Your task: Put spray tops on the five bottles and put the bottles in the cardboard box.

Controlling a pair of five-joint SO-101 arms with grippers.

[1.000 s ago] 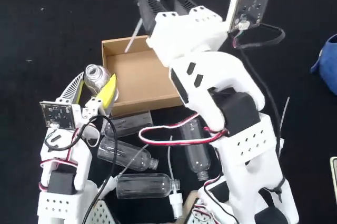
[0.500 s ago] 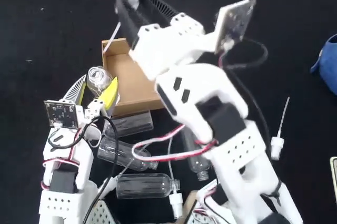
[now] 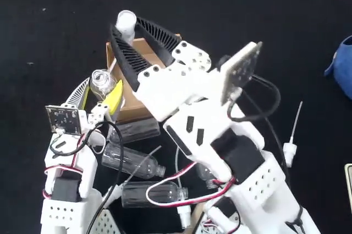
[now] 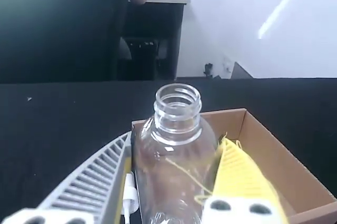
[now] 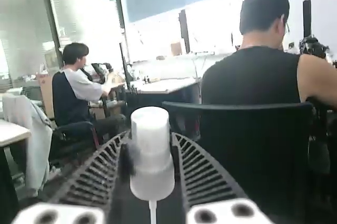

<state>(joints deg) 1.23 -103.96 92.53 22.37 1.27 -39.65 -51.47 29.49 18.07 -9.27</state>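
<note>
My left gripper (image 3: pixel 102 90) is shut on a clear open-necked bottle (image 3: pixel 101 82), held upright beside the near left wall of the cardboard box (image 3: pixel 144 83). In the left wrist view the bottle (image 4: pixel 178 150) stands between the grey and yellow fingers, in front of the box (image 4: pixel 274 153). Raised over the box's far left corner, my right gripper (image 3: pixel 134 34) is shut on a white spray top (image 3: pixel 126 22) whose thin tube hangs down toward the bottle. The right wrist view shows the spray top (image 5: pixel 151 153) clamped between black ribbed fingers.
Four more clear bottles (image 3: pixel 131 161) lie on the black table in front of the box, one (image 3: pixel 154 194) with a white spray top (image 3: pixel 184 213) just off its neck. Another spray top (image 3: pixel 290 149) lies at the right. A blue object (image 3: pixel 341 65) sits at the right edge.
My right arm has swung left, carrying the spray top from behind the box to above its far left corner, closer to the held bottle. The left arm has barely moved.
</note>
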